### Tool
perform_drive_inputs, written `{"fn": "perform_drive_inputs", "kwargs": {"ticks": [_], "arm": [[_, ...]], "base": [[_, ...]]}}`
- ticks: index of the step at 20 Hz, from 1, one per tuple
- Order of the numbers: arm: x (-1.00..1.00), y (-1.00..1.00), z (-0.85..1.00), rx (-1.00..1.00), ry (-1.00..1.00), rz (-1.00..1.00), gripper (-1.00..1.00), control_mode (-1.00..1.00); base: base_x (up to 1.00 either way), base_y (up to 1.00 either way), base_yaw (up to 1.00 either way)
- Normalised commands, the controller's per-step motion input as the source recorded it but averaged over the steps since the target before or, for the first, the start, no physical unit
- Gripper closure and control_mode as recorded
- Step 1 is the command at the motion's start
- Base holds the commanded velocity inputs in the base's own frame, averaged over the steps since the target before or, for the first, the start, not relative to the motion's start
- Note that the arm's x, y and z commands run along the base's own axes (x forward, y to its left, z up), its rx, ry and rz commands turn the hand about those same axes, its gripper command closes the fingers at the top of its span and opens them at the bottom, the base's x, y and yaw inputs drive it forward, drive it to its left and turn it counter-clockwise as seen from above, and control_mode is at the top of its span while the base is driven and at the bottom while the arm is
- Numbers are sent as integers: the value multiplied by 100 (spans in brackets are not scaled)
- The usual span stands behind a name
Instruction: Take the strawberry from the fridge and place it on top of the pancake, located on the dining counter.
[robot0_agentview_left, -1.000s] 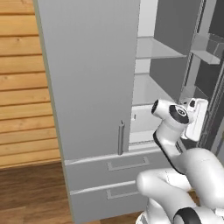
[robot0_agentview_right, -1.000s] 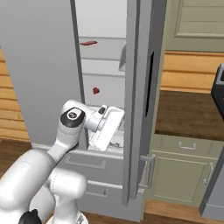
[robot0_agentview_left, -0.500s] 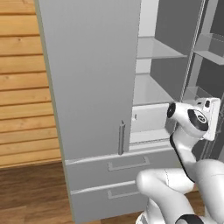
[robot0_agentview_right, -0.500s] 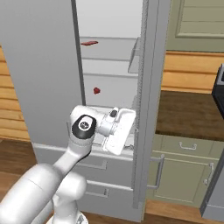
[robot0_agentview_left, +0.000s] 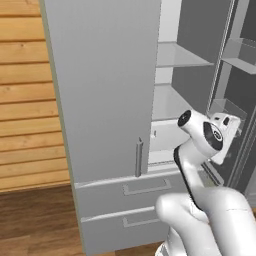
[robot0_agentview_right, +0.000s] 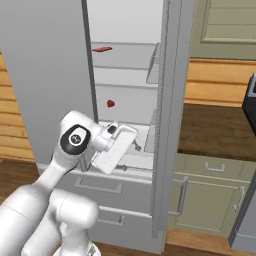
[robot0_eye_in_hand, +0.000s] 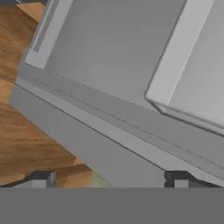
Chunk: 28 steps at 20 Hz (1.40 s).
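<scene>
The tall light-grey two-door fridge (robot0_agentview_left: 107, 90) is seen with its left door closed and its right door (robot0_agentview_right: 167, 115) swung open, so that the white interior with its shelves is exposed. A vertical bar handle (robot0_agentview_left: 139, 158) is carried on the closed door, and two grey lower drawers (robot0_agentview_left: 127, 205) sit beneath it.

In the right base view, the tiny bright red strawberry (robot0_agentview_right: 110, 104) is found resting on a middle white shelf (robot0_agentview_right: 125, 86) inside the fridge, towards the back. On the shelf above it, a wider, flatter dull red-brown piece (robot0_agentview_right: 102, 49) is laid.

The white arm's hand is held in front of the open compartment, just above the top drawer and below the strawberry's shelf. The two-finger gripper (robot0_agentview_right: 135, 145) is pointed down and to the right, towards the lower edge of the fridge interior; it is well apart from the strawberry. In the hand view, the two small dark finger tips (robot0_eye_in_hand: 41, 178) are shown set widely apart, with nothing between them, so the gripper is spread and empty. Beyond them, grey fridge surfaces and a strip of brown wooden floor (robot0_eye_in_hand: 26, 144) are seen.

To the right of the open door, olive-green cabinets (robot0_agentview_right: 210, 197) under a dark-brown countertop (robot0_agentview_right: 215, 130) are visible. A wall of light wooden planks (robot0_agentview_left: 27, 100) is seen to the left of the fridge.
</scene>
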Motion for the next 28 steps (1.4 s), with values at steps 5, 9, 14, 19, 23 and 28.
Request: {"fn": "perform_drive_inputs", "kwargs": {"ticks": [5,9,14,19,23,28], "arm": [[43,100,-19,47,-12,-18,-100,-100],[98,78,-49,68,-6,-18,-100,-100],[100,52,-8,43,-39,-36,-100,-100],[91,37,-5,49,-44,-42,-100,-100],[3,72,0,35,-30,-26,-100,-100],[-2,57,9,5,-12,-3,-100,-100]], "base": [[0,0,0],[0,0,0],[0,0,0],[0,0,0],[0,0,0],[0,0,0]]}}
